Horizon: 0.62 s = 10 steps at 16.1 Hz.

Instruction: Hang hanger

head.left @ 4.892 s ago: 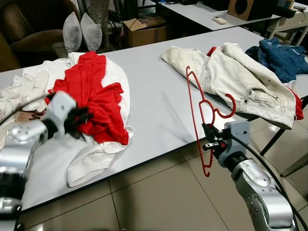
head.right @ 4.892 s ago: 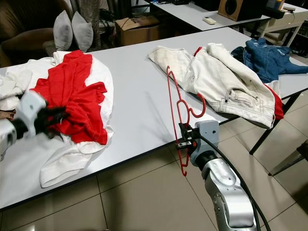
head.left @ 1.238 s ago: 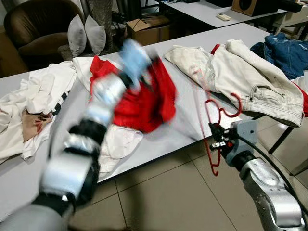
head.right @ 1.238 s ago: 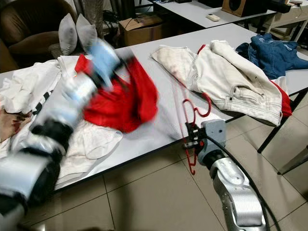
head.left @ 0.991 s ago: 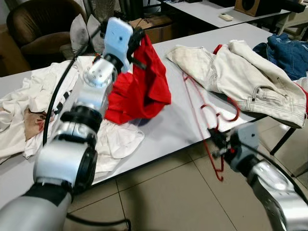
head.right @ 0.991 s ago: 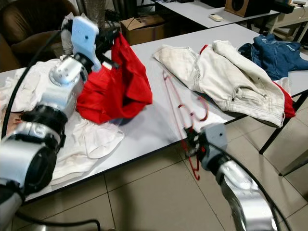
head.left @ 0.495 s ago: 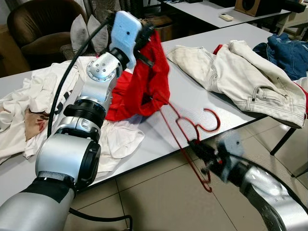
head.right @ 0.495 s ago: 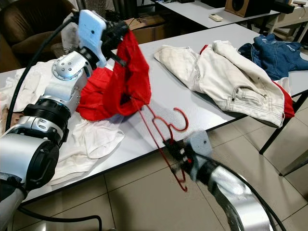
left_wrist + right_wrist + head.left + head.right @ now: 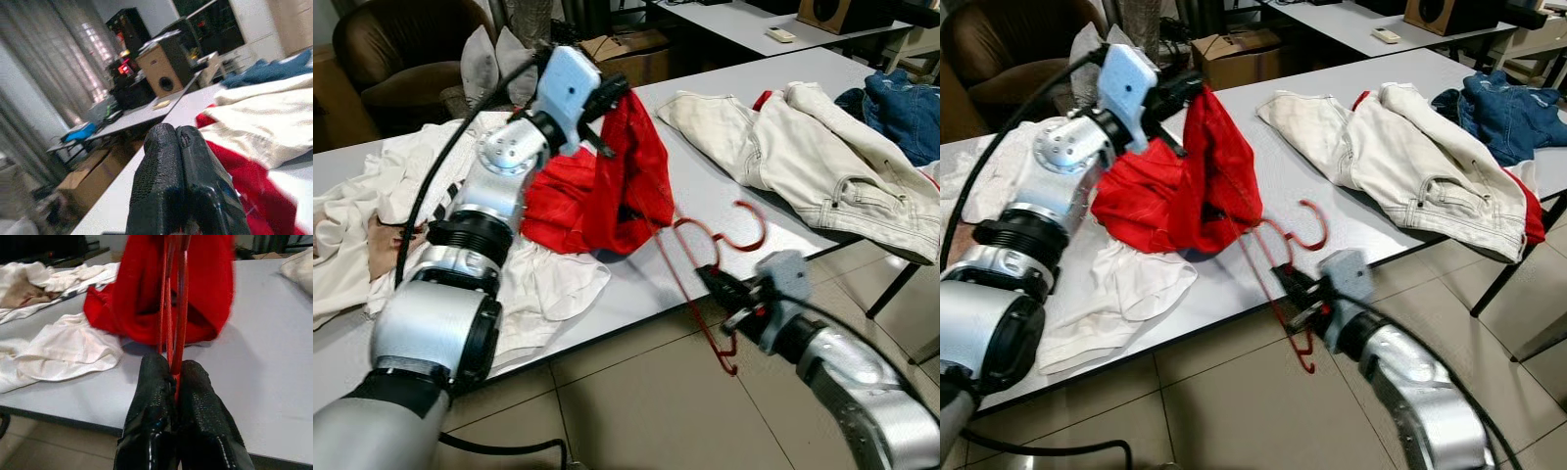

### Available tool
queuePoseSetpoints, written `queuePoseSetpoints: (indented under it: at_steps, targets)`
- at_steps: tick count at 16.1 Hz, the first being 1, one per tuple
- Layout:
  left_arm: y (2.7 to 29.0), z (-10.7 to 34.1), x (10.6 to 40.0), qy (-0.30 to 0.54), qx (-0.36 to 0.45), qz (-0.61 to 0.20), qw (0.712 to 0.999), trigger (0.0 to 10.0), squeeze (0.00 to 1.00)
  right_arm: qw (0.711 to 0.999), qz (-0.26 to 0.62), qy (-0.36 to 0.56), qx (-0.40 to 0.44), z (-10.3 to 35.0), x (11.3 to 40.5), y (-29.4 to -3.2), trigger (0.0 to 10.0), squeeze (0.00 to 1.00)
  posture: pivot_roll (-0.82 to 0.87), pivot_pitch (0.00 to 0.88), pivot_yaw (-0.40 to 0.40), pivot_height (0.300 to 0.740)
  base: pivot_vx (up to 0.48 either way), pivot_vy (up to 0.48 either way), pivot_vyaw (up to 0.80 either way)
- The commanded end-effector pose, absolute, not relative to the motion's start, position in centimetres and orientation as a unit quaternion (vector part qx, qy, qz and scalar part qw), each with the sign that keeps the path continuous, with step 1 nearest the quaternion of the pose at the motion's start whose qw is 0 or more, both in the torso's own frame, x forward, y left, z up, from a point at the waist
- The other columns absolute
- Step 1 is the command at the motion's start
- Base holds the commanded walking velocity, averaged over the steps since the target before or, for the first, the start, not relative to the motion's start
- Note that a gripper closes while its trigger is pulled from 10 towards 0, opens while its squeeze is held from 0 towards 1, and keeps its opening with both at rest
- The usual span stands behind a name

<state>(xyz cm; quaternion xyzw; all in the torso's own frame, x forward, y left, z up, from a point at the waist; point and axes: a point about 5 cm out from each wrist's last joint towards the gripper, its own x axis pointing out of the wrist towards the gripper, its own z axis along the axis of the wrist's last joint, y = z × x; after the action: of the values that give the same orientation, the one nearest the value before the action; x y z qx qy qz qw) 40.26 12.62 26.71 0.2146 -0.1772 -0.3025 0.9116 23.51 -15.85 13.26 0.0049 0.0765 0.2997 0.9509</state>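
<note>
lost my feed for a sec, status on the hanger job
Left hand shut on red garment, held up over table. Right hand shut on red hanger, tip at garment's lower edge. White jeans lie clear.

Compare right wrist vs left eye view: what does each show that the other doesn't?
Right wrist: the right tool's black fingers pinched on the red hanger's wire, whose far end reaches into the red garment's opening.

Left eye: the left tool holding that garment up by its top, the hanger's hook pointing back over the table, the cream jeans and blue denim.

Both: hanger, red garment, white clothes on the grey table.
</note>
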Motion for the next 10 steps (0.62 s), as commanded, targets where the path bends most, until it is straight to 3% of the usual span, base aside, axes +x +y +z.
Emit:
queuePoseSetpoints:
  at_steps: [1,5,10]
  targets:
    - [13.1,26.9,40.4,-0.170,0.222,-0.290,0.915,0.0,0.00,0.954,0.291,0.074,0.010,13.6,23.4,-16.4,10.0,0.00,-0.27,0.000,0.074,0.740,0.000,0.000,0.00]
    - [12.6,25.7,40.5,-0.140,0.234,-0.312,0.910,0.0,0.00,0.975,0.214,0.049,0.023,14.8,23.7,-19.7,10.0,0.00,-0.29,0.000,0.086,0.740,0.000,0.000,0.00]
    - [10.1,22.0,40.2,-0.077,0.180,-0.345,0.918,0.0,0.00,0.961,0.265,0.080,0.023,13.8,23.2,-18.0,10.0,0.00,-0.30,0.000,0.077,0.740,0.000,0.000,0.00]
